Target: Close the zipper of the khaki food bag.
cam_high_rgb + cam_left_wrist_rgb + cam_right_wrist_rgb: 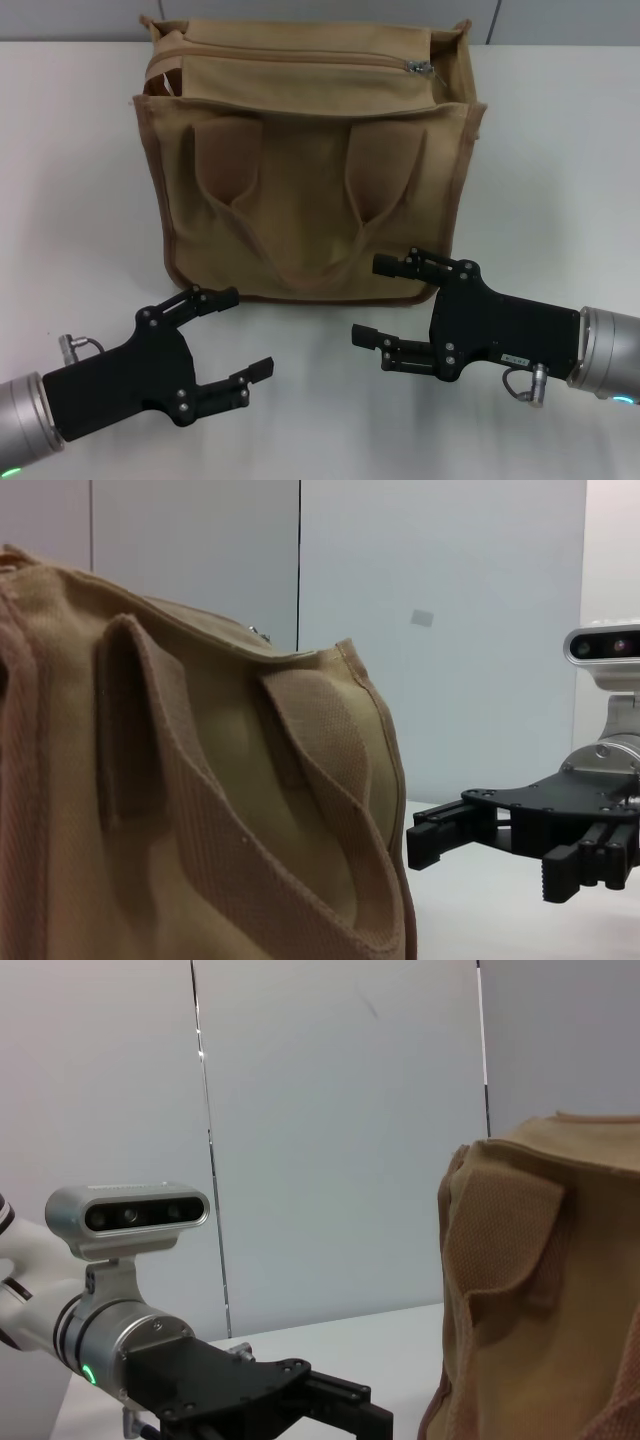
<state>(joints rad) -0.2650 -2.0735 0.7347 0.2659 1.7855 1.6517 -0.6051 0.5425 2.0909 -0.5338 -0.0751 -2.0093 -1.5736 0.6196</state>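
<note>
The khaki food bag stands upright on the white table, its front face and looped handle towards me. The zipper runs across its top panel. The silver slider sits near the right end. My left gripper is open and empty, low over the table in front of the bag's left corner. My right gripper is open and empty, just in front of the bag's lower right corner. The bag also shows in the left wrist view and in the right wrist view.
The white table spreads on both sides of the bag, with a grey wall behind it. The left wrist view shows the right gripper beside the bag. The right wrist view shows the left arm and its wrist camera.
</note>
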